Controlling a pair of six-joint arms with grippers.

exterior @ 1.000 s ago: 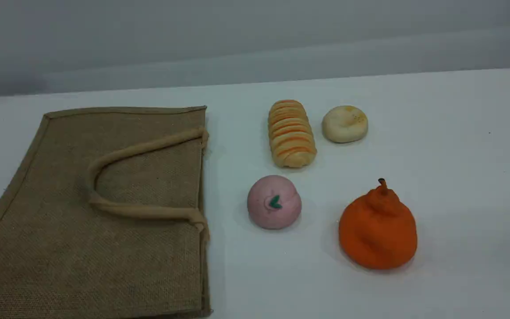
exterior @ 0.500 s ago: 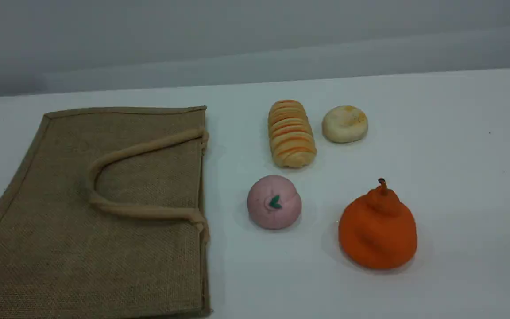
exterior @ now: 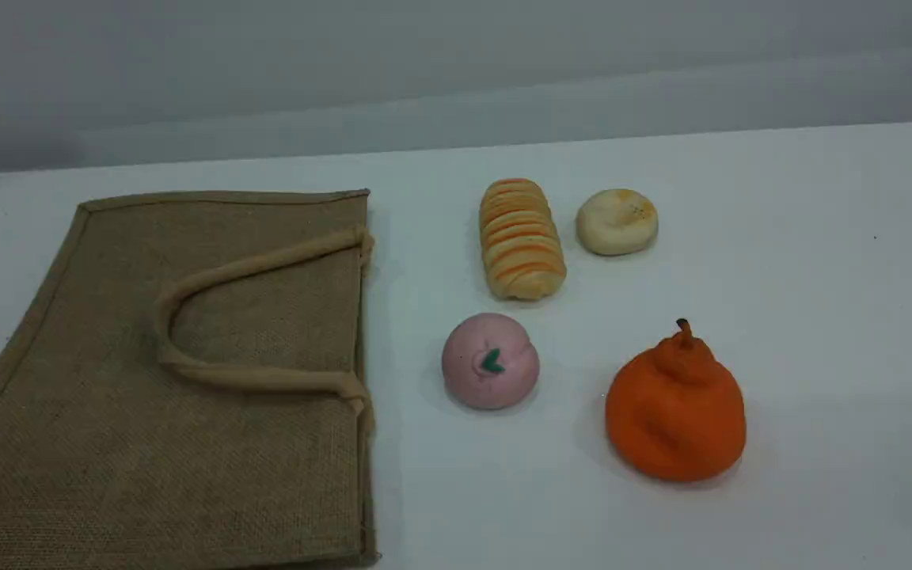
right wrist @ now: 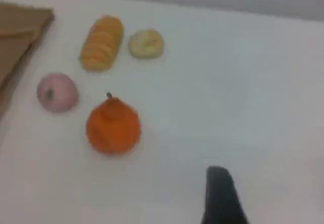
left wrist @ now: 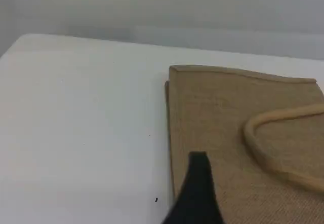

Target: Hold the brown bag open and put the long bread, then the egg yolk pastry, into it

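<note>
The brown bag (exterior: pixel 108 443) lies flat and closed at the table's left, its rope handle (exterior: pixel 266 261) resting on top and its mouth edge facing right. To its right lie the long bread (exterior: pixel 521 237) and, further right, the egg yolk pastry (exterior: pixel 617 222). Neither arm appears in the scene view. In the left wrist view, my left gripper (left wrist: pixel 198 158) shows one dark fingertip above the bag (left wrist: pixel 217 112) near its left edge, holding nothing. Over bare table in the right wrist view, my right gripper (right wrist: pixel 217 176) hovers away from the bread (right wrist: pixel 102 42) and pastry (right wrist: pixel 146 43).
A pink ball with a green mark (exterior: pixel 490 361) sits in front of the bread. An orange pear-shaped fruit (exterior: pixel 674 408) stands to the ball's right. The white table (exterior: pixel 820 277) ends at a grey wall behind.
</note>
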